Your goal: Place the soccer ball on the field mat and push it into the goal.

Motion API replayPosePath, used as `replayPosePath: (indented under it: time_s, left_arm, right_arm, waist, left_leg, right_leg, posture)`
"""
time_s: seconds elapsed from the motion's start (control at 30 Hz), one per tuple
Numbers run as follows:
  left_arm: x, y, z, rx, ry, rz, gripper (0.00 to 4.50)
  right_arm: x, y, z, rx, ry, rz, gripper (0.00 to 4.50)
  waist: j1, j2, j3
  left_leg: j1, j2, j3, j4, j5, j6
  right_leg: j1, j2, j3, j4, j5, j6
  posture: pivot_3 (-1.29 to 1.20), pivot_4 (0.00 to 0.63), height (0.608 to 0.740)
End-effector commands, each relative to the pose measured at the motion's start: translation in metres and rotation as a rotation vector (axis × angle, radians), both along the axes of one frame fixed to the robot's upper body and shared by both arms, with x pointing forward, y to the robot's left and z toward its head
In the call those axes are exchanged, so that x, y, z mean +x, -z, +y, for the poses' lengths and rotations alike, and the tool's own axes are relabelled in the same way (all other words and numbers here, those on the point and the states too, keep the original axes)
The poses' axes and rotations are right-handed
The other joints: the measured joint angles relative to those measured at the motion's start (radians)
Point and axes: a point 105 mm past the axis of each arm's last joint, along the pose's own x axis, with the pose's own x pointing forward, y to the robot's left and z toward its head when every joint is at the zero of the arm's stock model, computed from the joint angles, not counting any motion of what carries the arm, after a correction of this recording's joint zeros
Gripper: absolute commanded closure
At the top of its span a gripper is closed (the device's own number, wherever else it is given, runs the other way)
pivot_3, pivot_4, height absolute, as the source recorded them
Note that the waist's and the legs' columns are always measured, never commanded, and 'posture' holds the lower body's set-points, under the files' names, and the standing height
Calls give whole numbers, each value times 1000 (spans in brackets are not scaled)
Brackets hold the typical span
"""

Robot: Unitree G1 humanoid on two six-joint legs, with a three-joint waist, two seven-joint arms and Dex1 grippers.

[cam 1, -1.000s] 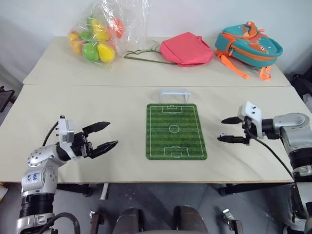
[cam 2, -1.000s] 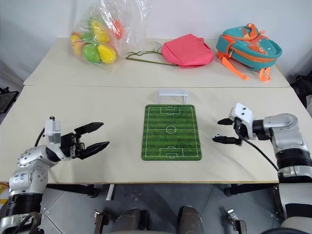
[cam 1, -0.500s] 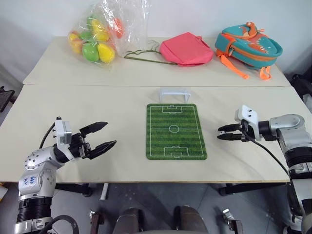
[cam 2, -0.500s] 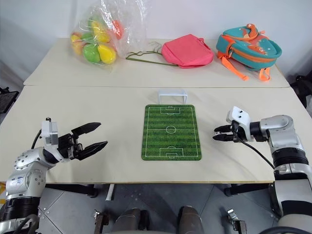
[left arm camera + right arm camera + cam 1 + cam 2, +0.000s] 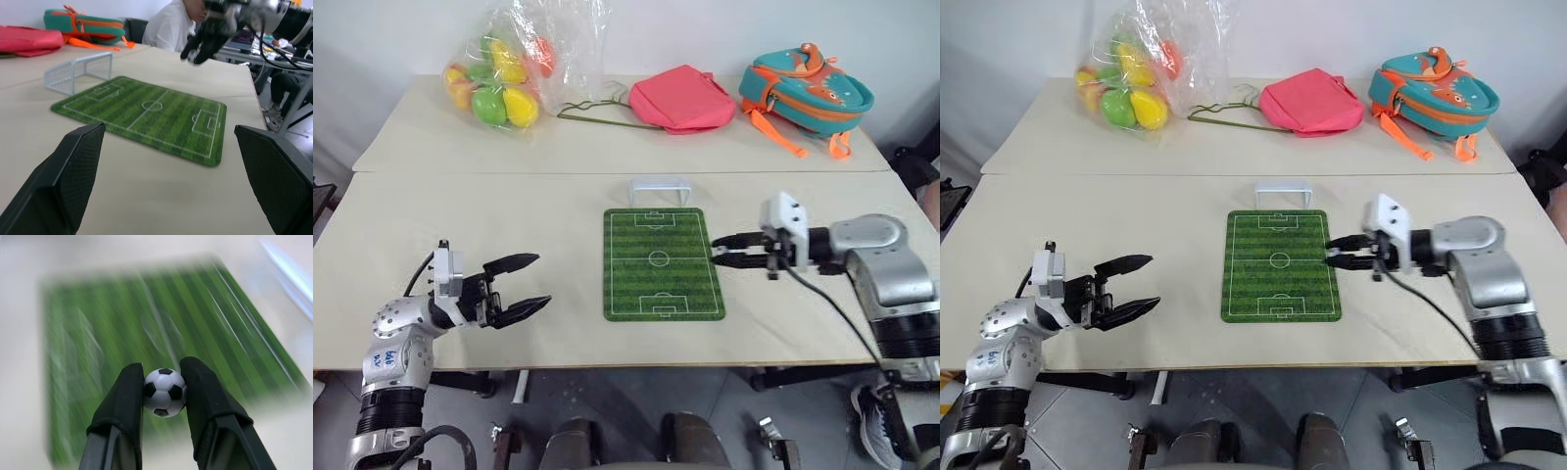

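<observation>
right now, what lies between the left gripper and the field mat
Only bare table. In the left eye view, nothing lies between the open left gripper and the field mat.

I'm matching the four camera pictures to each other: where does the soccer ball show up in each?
Left eye view: too small to make out, at the right gripper tips by the field mat.
Right eye view: the same, by the mat's right edge.
Left wrist view: a pale speck above the mat.
Right wrist view: soccer ball between the fingers.
Shared landmark: the field mat.

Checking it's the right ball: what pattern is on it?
White with black patches; the ball shows best in the right wrist view.
</observation>
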Motion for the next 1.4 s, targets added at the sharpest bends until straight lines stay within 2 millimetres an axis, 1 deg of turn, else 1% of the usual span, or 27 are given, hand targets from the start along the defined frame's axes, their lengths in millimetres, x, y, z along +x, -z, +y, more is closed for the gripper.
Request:
replayPosePath:
  time_s: [0.03, 0.07, 0.13, 0.2, 0.3, 0.47, 0.77, 0.83, 0.87, 0.9, 0.97, 1.13, 1.3, 1.4]
  left_arm:
    - [-4, 0, 4, 24, 20, -44, 0]
    - [-5, 1, 5, 21, 19, -47, 0]
    - [-6, 3, 5, 17, 18, -51, 0]
    - [-9, 7, 6, 26, 18, -45, 0]
    - [-12, 9, 7, 24, 5, -42, 0]
    - [-18, 10, 6, 20, -8, -39, 0]
    - [-20, 8, 9, 22, -34, -44, 0]
    - [-20, 7, 9, 21, -35, -45, 0]
    - [-19, 7, 9, 21, -36, -46, 0]
    - [-19, 7, 9, 21, -37, -46, 0]
    - [-17, 7, 9, 19, -37, -47, 0]
    - [-14, 6, 7, 18, -32, -47, 0]
    - [-11, 5, 6, 16, -21, -53, 0]
    - [-11, 4, 6, 16, -9, -53, 0]
  right_arm:
    - [-9, 9, 27, -34, -57, 14, 3654]
    - [-9, 15, 36, -47, -74, 15, 3654]
    - [-9, 23, 44, -63, -91, 20, 3654]
    - [-13, 34, 48, -95, -128, 39, 3654]
    - [-13, 44, 48, -127, -158, 50, 3654]
    - [-5, 52, 50, -140, -164, 51, 3654]
    - [4, 60, 52, -134, -161, 55, 3654]
    - [3, 61, 51, -137, -167, 56, 2881]
    - [2, 62, 51, -137, -170, 55, 2642]
    - [1, 62, 51, -136, -172, 53, 2326]
    - [0, 59, 51, -129, -178, 47, 1838]
    - [-2, 53, 51, -125, -182, 27, 1838]
    - [-1, 31, 54, -105, -179, -36, 1838]
    - [-6, 15, 54, -89, -174, -52, 1838]
  waist:
    - [5, 0, 0]
    - [6, -1, 0]
    - [7, -1, 0]
    - [5, -1, 0]
    - [0, -1, 0]
    - [-3, -1, 0]
    - [-3, -1, 0]
    - [-2, -1, 0]
    - [-2, -1, 0]
    - [-2, -1, 0]
    - [-2, -1, 0]
    - [-2, -1, 0]
    - [-2, -1, 0]
    - [-1, -1, 0]
  left_leg:
    - [0, 0, 0, 0, 0, 0]
    - [-1, 0, -1, 0, 0, 0]
    - [-1, -1, -1, 1, 0, 1]
    - [-1, -1, -1, 1, 0, 1]
    - [-1, -1, -1, 0, 0, 1]
    - [0, -1, -1, 0, 0, 1]
    - [0, 0, -1, 0, 0, 1]
    - [0, 0, -1, 0, 0, 1]
    - [0, -1, -1, 0, 0, 1]
    - [-1, -1, -1, 0, 0, 1]
    - [0, -1, -1, 0, 0, 1]
    - [0, -1, -1, 0, 0, 1]
    - [0, -1, -1, 0, 0, 1]
    - [-1, -1, -1, 0, 0, 1]
  right_leg:
    - [0, -1, 0, 0, 0, 0]
    - [0, -1, 0, 0, 0, 0]
    - [0, -1, -1, 0, 0, 0]
    - [0, -1, -1, 0, 0, 0]
    - [0, -1, -1, 0, 0, 0]
    - [0, -1, -1, 0, 0, 0]
    - [0, -1, -1, 0, 0, 0]
    - [0, -1, -1, 0, 0, 0]
    - [0, -1, -1, 0, 0, 0]
    - [0, -1, -1, 0, 0, 0]
    - [0, -1, -1, 0, 0, 0]
    - [0, -1, -1, 0, 0, 0]
    - [0, -1, -1, 0, 0, 0]
    - [0, -1, -1, 0, 0, 0]
  posture:
    - [0, 150, 740]
    - [0, 150, 740]
    - [0, 150, 740]
    - [0, 150, 740]
    - [0, 150, 740]
    - [0, 150, 740]
    - [0, 150, 740]
    - [0, 150, 740]
    - [0, 150, 740]
    - [0, 150, 740]
    - [0, 150, 740]
    - [0, 150, 740]
    - [0, 150, 740]
    - [0, 150, 740]
